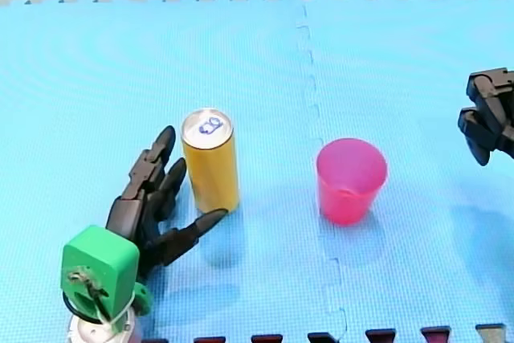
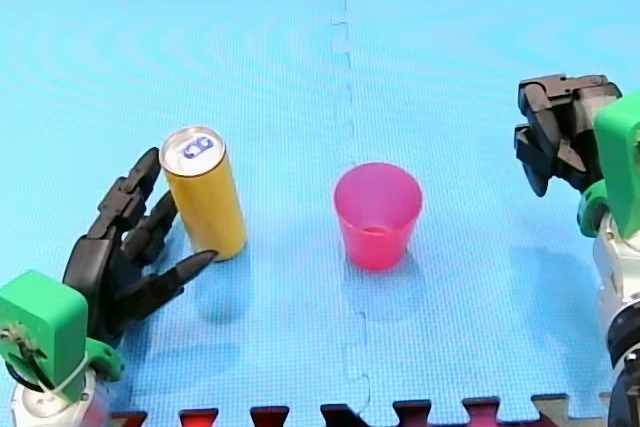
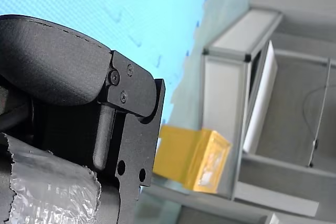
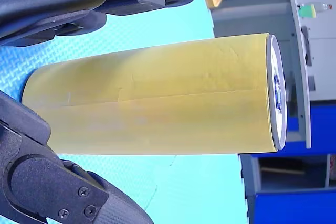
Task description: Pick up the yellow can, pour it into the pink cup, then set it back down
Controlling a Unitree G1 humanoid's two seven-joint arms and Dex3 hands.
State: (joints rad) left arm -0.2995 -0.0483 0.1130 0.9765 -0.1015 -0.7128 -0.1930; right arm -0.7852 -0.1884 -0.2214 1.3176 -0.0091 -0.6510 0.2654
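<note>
Poising left hand (image 1: pixel 152 202) wide and empty around the upright yellow can (image 1: pixel 210 162), near left on the foam mat (image 1: pixel 401 54), no grip yet. Rightward, apart, pink cup (image 1: pixel 350 181); farther right, right hand (image 2: pixel 555 137), curled, empty. Lift, pour, set-down all ahead.

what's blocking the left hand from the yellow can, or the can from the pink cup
Nothing visible. The left hand is beside the yellow can; bare foam mat separates can and pink cup. The right hand is far right.
</note>
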